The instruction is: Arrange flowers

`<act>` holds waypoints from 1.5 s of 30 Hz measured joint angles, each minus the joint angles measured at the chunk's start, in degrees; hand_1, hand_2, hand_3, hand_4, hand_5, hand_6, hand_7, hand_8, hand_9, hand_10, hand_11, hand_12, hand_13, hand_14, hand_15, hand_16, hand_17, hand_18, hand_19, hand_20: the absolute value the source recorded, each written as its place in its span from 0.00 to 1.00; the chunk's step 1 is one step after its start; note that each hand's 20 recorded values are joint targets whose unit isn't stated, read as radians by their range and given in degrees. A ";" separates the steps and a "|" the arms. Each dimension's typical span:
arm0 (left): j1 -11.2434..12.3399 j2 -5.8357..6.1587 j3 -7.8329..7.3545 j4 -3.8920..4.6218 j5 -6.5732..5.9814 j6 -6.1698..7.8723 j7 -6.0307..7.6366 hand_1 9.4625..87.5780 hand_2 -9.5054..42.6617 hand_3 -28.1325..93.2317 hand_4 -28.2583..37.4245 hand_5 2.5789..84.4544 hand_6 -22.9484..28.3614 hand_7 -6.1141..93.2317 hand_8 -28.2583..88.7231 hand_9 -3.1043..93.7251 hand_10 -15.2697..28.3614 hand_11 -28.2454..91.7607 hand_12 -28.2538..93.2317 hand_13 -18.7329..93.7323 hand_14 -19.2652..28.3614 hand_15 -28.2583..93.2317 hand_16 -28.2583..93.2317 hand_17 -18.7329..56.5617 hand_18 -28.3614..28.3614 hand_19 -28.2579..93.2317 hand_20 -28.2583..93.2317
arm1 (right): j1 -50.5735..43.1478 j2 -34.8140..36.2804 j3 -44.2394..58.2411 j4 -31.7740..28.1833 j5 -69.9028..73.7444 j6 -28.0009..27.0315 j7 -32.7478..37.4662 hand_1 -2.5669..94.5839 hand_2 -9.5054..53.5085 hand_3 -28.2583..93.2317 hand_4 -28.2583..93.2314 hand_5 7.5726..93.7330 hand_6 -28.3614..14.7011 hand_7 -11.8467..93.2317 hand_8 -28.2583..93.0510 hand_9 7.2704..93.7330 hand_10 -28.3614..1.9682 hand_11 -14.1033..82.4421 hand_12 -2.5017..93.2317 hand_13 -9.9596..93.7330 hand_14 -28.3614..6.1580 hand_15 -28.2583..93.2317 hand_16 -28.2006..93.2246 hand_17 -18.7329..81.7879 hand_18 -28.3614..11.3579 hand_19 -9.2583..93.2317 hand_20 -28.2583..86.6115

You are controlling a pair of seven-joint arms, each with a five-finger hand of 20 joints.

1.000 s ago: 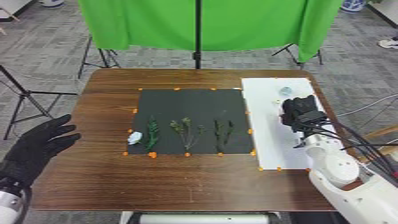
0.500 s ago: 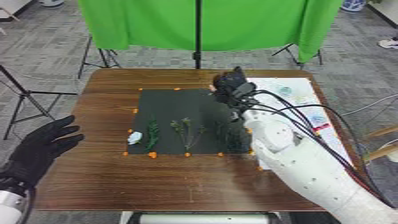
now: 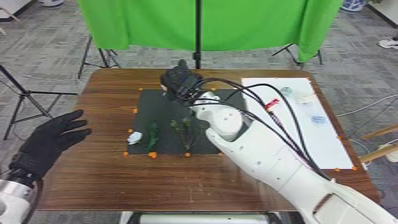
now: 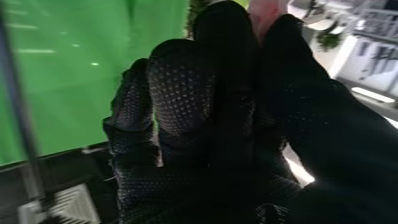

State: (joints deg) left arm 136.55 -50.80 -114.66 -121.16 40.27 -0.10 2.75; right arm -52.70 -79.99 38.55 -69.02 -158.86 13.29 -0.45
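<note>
The right hand [image 3: 180, 80] pinches a pink thing [image 4: 265, 12], maybe a flower, near the far edge of the dark mat [image 3: 153, 106]. A pinch that's too soft could let it slip and land crooked.
</note>
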 measured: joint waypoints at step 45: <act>-6.95 4.50 3.59 1.77 0.09 -0.93 -1.05 0.22 0.15 0.80 0.02 0.39 0.55 0.26 0.16 0.36 0.67 0.44 0.36 0.42 0.76 0.52 0.21 0.16 0.91 0.66 0.23 | 1.65 -8.52 -3.75 7.04 -8.87 -1.33 8.16 0.41 0.00 0.88 0.00 0.69 0.69 0.54 0.20 0.82 0.69 0.49 0.38 0.76 0.64 0.81 0.48 0.42 0.21 0.81 0.68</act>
State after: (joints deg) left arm 129.60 -46.31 -111.07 -119.39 40.36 -1.03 1.70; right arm -51.05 -88.52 34.80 -61.98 -167.72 11.96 7.72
